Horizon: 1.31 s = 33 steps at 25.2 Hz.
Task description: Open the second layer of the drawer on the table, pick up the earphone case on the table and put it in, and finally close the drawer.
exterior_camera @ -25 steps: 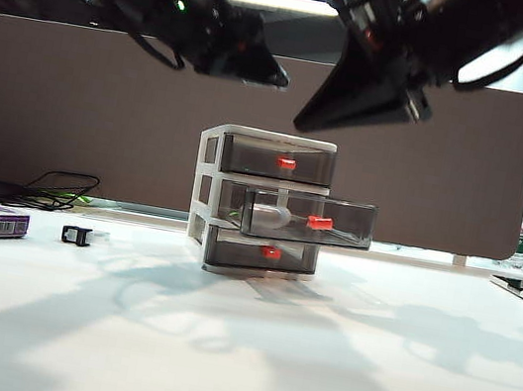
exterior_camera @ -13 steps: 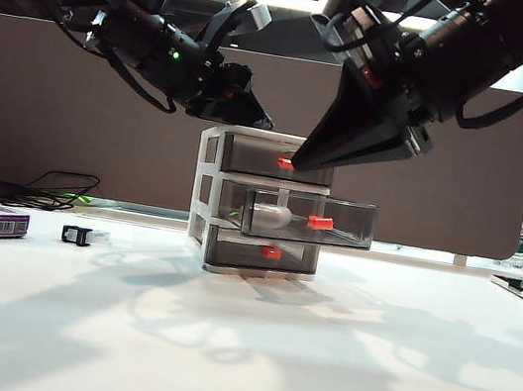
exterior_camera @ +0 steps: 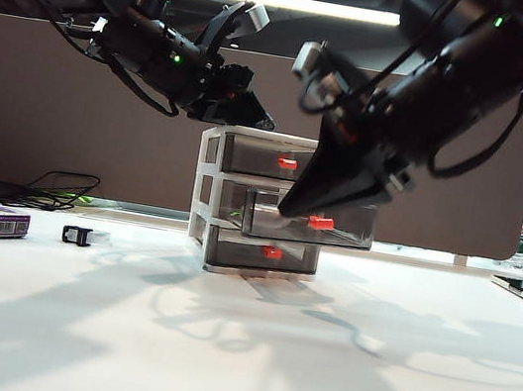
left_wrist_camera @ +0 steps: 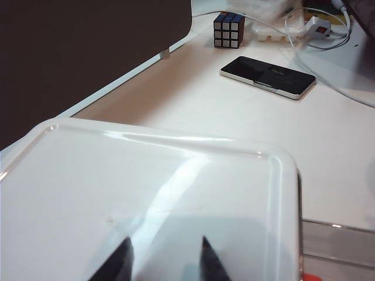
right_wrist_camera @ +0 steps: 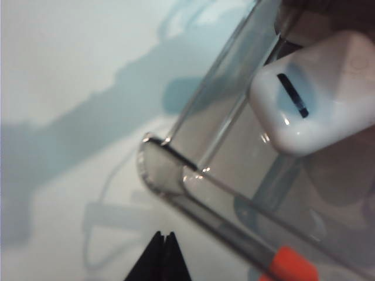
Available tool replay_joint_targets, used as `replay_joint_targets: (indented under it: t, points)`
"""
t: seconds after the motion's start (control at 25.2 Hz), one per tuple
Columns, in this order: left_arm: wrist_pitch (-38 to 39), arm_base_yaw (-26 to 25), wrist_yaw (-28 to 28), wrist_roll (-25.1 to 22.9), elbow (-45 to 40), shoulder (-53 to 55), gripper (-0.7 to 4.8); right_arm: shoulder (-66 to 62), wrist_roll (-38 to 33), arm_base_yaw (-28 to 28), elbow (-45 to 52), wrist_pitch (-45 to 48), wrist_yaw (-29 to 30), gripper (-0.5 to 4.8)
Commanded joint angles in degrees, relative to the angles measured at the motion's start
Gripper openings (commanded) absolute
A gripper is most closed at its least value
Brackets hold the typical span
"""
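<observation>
Right end effector (right_wrist_camera: 162,243) closed, left (left_wrist_camera: 164,254) parted.

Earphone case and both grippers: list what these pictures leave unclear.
- Earphone case: exterior view, the right gripper partly hides it in the second layer.
- Left gripper: left wrist view, cut off by the frame edge; contact with the drawer top unclear.
- Right gripper: right wrist view, only shut tips show; handle contact unclear.

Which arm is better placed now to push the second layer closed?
Right. The right gripper, jaws shut, is at the open second layer's front; the left gripper is at the drawer's top.
</observation>
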<state>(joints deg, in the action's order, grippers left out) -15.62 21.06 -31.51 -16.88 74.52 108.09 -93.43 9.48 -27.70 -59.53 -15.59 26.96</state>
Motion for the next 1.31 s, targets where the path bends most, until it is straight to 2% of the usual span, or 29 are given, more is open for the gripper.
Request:
replay_joint_targets:
  t: [0.04,0.28,0.4,0.55,0.67,0.79,0.83,0.99,1.15,1.31]
  points:
    - [1.86,0.04,0.17,-0.15,-0.20,0.55,1.41,-1.75,-1.88,-0.04,-0.33,5.22,-0.02,-0.05]
    - [1.84,0.22,-0.87,1.07,-0.20,0.55,1.41,-3.17,-4.87,-0.02,-0.39,17.51,-2.67,-0.05]
    - [1.86,0.31,-0.94,1.40,-0.20,0.55,1.41,-3.30,-4.90,0.04,-0.39,20.79,-3.13,-0.05]
    - [2.19,0.31,-2.34,2.34,-0.20,0.55,1.41,-5.64,-5.38,0.11,-1.86,20.68,-2.38,-0.05]
    - [2.27,0.26,-2.10,2.16,-0.22,0.66,1.41,-4.94,-6.14,-0.02,-2.05,19.91,1.27,-0.05]
    - [2.23,0.22,-1.88,1.88,-0.22,0.94,1.41,-2.43,-6.54,0.00,-2.05,23.50,-0.50,-0.06]
    - [2.27,0.22,-1.77,1.88,-0.22,1.27,1.41,-1.22,-8.46,0.00,-2.10,25.44,1.68,-0.05]
    - [2.23,0.22,-1.92,1.90,-0.20,2.23,1.41,-0.50,-12.41,0.20,-2.19,24.15,9.01,-0.05]
    - [1.70,0.22,-1.97,1.86,-0.20,2.56,1.42,-1.75,-10.80,0.07,-2.12,17.46,8.61,-0.05]
    - [1.33,0.22,-2.38,1.86,-0.20,2.56,1.42,-4.42,-10.73,0.28,-2.12,16.70,7.06,-0.05]
